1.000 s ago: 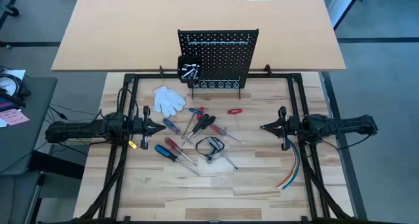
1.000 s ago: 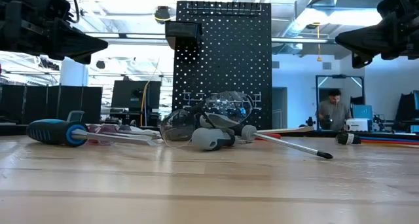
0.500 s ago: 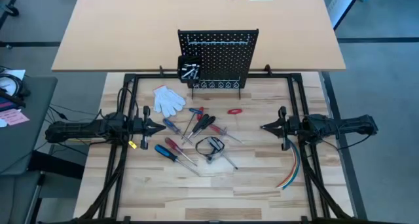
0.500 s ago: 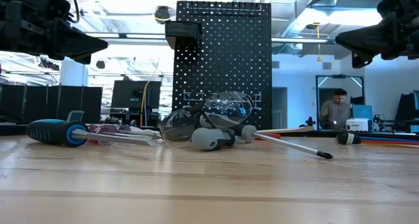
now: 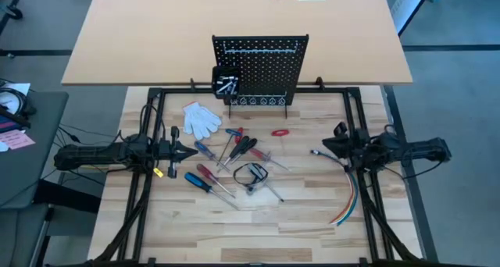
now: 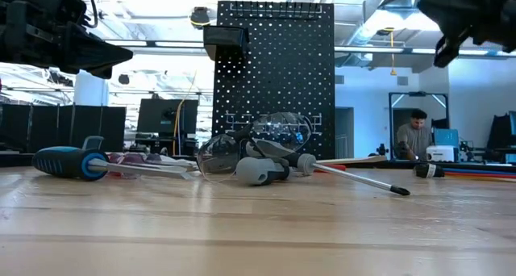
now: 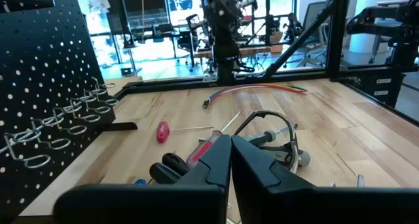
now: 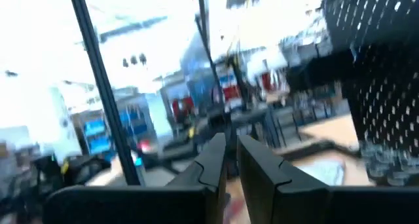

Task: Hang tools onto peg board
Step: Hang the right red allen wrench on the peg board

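Low view: I am looking level across the table (image 6: 258, 236), nearest things first.
Blue driver (image 6: 68, 162): lying at the near left, its shaft running toward the heap.
Tools (image 5: 230, 161): all lying loose mid-table in front of the board, some crossing and touching each other; none is hanging yet.
Glasses (image 5: 251, 174): clear safety glasses sitting in the pile on the shafts; I am judging that any pull on a driver under them would drag them along.
Left gripper (image 5: 190, 151): hovering just beside the pile's left edge, pinched closed, holding nothing.
Right gripper (image 5: 316, 151): hanging above the loose end of the wires, fingers nearly together and empty.
Risk, pick: the shafts are thin and overlapping, so I am expecting a closing grip to catch two at once or roll a handle away.
Risk, right arm: its wrist view is smeared, so I am not trusting it for aiming just now.
Risk, hang: the board (image 5: 262, 68) is standing on a light stand; a hard push could tip it or slide it back.
Gloves (image 5: 201, 119): lying near the board's left foot, apart from the pile.
Hard to make out: the hooks along the board's lower row, the bin's (image 5: 226, 83) contents, and which shaft belongs to which handle.
Far: a person is standing in the room beyond.
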Available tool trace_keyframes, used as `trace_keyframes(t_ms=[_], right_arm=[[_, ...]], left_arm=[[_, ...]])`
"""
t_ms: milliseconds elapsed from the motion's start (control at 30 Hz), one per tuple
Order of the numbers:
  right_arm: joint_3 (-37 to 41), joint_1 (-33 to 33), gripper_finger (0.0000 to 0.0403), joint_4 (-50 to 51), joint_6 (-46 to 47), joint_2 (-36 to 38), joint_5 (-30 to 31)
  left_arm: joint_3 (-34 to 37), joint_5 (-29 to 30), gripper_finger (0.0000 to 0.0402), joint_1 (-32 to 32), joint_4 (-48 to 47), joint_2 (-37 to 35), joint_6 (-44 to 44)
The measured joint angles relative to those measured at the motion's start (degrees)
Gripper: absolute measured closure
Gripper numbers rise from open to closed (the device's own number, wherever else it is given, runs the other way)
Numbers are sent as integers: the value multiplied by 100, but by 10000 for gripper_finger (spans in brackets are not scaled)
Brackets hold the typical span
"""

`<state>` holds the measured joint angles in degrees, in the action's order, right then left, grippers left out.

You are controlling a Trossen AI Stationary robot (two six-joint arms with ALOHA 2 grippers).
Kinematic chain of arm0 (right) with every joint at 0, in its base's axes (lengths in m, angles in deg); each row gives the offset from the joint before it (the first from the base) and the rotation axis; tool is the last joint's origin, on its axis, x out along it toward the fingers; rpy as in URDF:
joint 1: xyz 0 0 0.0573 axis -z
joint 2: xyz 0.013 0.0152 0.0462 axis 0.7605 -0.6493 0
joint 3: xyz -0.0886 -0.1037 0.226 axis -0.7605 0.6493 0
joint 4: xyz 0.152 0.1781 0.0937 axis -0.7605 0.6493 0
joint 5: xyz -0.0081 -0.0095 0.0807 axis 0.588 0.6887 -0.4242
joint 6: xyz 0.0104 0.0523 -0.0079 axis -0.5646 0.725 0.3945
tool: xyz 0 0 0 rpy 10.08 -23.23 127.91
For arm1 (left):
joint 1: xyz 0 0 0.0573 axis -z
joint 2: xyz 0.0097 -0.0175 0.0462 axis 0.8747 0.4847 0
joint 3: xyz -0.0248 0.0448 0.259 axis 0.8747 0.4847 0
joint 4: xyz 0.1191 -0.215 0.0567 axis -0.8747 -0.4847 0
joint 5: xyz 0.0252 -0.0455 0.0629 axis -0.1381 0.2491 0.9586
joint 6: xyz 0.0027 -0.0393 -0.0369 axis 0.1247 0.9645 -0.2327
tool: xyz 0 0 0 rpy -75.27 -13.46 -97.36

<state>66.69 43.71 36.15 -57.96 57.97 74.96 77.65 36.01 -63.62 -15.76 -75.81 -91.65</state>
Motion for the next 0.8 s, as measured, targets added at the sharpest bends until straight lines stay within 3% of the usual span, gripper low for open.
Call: trace_keyframes(t_ms=[167, 367, 667, 800], right_arm=[[0, 117, 356, -394, 207, -639, 3], [-210, 559, 336, -641, 338, -2532, 290], [-1549, 1470, 255, -723, -453, -5429, -28], [-2109, 1804, 208, -63, -879, -6302, -55]], left_arm=[[0, 2, 392, 0, 0, 0, 0], [0, 2, 392, -2, 0, 1, 0], [0, 2, 392, 0, 0, -1, 0], [0, 0, 392, -2, 0, -1, 0]])
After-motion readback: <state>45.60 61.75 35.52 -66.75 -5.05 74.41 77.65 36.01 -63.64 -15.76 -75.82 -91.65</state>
